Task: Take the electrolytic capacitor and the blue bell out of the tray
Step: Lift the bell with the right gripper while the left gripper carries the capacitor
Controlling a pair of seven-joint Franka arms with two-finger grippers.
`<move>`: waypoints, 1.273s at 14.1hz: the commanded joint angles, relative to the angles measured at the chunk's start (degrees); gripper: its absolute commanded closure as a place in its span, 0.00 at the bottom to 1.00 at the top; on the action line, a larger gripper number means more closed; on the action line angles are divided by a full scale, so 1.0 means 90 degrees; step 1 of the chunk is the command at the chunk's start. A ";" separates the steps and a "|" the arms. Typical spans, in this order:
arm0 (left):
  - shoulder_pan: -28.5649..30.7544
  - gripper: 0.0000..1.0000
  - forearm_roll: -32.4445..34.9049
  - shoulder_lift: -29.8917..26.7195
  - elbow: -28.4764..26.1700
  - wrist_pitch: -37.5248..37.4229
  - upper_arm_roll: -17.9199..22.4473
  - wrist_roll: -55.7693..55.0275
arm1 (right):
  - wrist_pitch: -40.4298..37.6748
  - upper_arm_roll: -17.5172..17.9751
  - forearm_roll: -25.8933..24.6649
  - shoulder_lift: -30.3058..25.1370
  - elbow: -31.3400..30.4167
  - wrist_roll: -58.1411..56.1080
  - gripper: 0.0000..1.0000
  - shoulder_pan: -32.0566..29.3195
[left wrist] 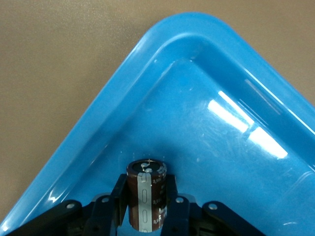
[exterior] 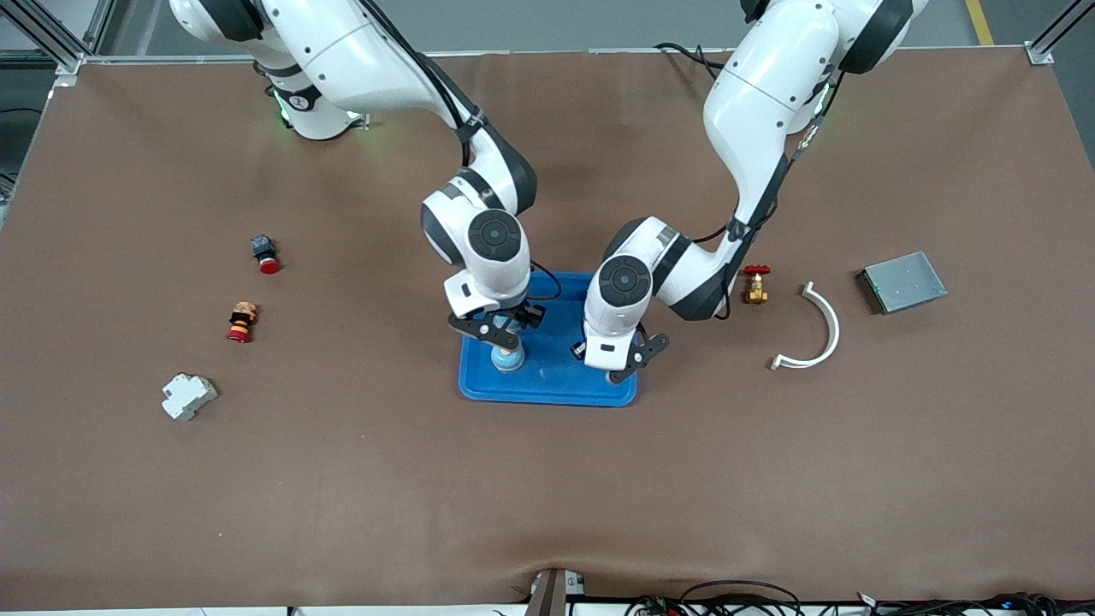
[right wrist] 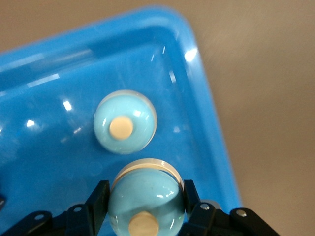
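Observation:
A blue tray (exterior: pixel 547 395) lies mid-table. My right gripper (exterior: pixel 500 335) is shut on a light-blue bell (exterior: pixel 507 358) low over the tray's corner toward the right arm's end. In the right wrist view the fingers (right wrist: pixel 98 196) clamp the bell's dome (right wrist: pixel 147 196) above the tray floor (right wrist: pixel 44 147); a second light-blue bell stands there. My left gripper (exterior: pixel 629 359) is over the tray's other near corner, shut on a dark-brown capacitor (left wrist: pixel 145 196) held on its side just above the tray floor (left wrist: pixel 206 147). The capacitor is hidden in the front view.
Toward the left arm's end lie a red-handled brass valve (exterior: pixel 755 284), a white curved piece (exterior: pixel 831 320) and a grey metal box (exterior: pixel 903 281). Toward the right arm's end lie two red push-buttons (exterior: pixel 265 253) (exterior: pixel 241 322) and a white breaker (exterior: pixel 188 395).

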 commanded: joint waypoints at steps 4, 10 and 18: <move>0.0049 1.00 0.0462 -0.0286 0.0161 -0.0725 0.0020 -0.0005 | -0.0736 0.0061 0.0269 -0.1116 -0.0738 -0.2117 1.00 -0.0966; 0.0468 1.00 0.0543 -0.1057 0.0250 -0.2072 -0.0049 0.1213 | -0.0404 0.0061 0.0269 -0.2005 -0.1988 -0.4256 1.00 -0.2069; 0.2116 1.00 0.0250 -0.2513 -0.0687 -0.2924 -0.0078 0.4785 | 0.0992 0.0051 0.0269 -0.2583 -0.3522 -0.6709 1.00 -0.3339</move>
